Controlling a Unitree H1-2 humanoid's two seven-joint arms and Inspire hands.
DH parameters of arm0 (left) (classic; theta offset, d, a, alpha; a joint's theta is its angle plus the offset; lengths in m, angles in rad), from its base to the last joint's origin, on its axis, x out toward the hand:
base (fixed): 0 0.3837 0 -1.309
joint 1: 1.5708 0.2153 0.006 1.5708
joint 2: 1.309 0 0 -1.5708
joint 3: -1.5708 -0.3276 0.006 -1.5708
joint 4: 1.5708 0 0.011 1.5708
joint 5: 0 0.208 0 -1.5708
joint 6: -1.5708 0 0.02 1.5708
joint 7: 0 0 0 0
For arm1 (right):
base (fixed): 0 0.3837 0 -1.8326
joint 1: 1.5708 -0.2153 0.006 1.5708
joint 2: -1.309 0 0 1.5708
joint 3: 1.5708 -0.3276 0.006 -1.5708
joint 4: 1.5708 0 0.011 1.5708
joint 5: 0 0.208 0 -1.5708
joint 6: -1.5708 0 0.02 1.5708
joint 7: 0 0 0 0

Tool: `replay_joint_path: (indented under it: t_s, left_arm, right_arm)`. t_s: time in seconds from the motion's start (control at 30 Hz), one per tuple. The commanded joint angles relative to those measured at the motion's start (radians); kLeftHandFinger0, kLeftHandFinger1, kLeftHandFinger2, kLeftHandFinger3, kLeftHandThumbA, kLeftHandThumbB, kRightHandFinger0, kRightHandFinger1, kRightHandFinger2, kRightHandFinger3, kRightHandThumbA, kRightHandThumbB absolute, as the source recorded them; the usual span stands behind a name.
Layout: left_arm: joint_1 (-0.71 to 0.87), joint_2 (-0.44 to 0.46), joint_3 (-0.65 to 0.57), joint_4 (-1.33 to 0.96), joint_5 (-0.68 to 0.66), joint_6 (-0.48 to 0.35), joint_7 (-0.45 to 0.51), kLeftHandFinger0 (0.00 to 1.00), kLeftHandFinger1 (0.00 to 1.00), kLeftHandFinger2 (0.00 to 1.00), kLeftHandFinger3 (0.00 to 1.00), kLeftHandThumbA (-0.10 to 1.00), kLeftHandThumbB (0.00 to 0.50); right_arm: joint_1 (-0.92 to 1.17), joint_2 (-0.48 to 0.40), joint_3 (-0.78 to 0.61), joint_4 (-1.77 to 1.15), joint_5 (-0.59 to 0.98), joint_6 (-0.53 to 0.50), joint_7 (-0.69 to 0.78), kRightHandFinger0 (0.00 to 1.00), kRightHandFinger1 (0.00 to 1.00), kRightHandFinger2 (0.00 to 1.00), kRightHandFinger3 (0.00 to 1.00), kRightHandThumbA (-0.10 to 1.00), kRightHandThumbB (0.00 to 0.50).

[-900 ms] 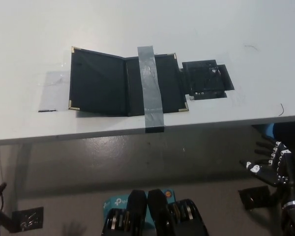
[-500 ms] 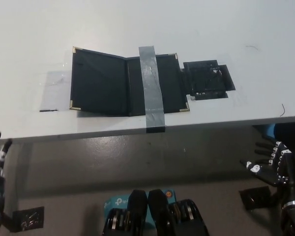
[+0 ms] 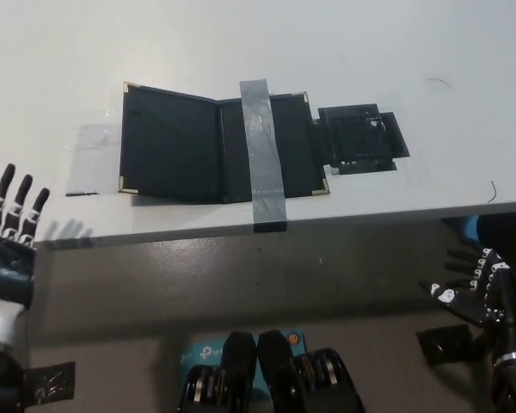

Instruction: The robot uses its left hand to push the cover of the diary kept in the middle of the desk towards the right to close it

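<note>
Diary (image 3: 219, 146) open, taped flat on desk (image 3: 327, 43). Left hand (image 3: 9, 237) well left of diary, fingers spread, empty. Right hand (image 3: 477, 288) below desk edge, fingers apart, empty.

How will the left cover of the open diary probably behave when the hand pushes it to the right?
The left cover looks flat and has metal corners, so it is probably stiff and should swing as one board. The diary will likely stay in place, because grey tape holds its right half to the desk. The left hand is apart from it.
</note>
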Motion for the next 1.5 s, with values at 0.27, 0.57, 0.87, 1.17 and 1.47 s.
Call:
replay_joint_path:
  t_s: [0.27,0.57,0.87,1.17,1.47]
  left_arm:
    - [-0.135,0.048,-0.032,0.197,0.070,0.030,0.044,1.00,1.00,1.00,1.00,1.00,0.109]
    - [-0.238,0.050,-0.081,0.393,0.151,-0.007,0.030,1.00,1.00,1.00,1.00,1.00,0.158]
    - [-0.327,0.022,-0.109,0.526,0.222,-0.007,0.081,1.00,1.00,1.00,1.00,1.00,0.131]
    - [-0.345,-0.026,-0.171,0.626,0.302,-0.034,0.077,0.97,0.95,0.99,1.00,1.00,0.153]
    - [-0.308,-0.123,-0.171,0.668,0.305,-0.060,0.075,0.97,0.98,1.00,1.00,1.00,0.161]
  right_arm:
    - [-0.027,-0.011,0.005,-0.019,-0.010,-0.030,-0.012,0.46,0.62,0.66,0.78,1.00,0.381]
    - [-0.023,-0.018,0.007,-0.028,-0.012,-0.026,-0.008,0.45,0.61,0.66,0.78,1.00,0.371]
    - [-0.023,-0.020,0.011,-0.041,-0.005,-0.021,0.000,0.45,0.61,0.65,0.76,1.00,0.370]
    - [-0.032,-0.025,0.026,-0.032,-0.013,-0.037,0.006,0.43,0.60,0.65,0.74,1.00,0.372]
    - [-0.046,-0.033,0.043,-0.044,-0.024,-0.024,0.005,0.40,0.56,0.61,0.72,1.00,0.376]
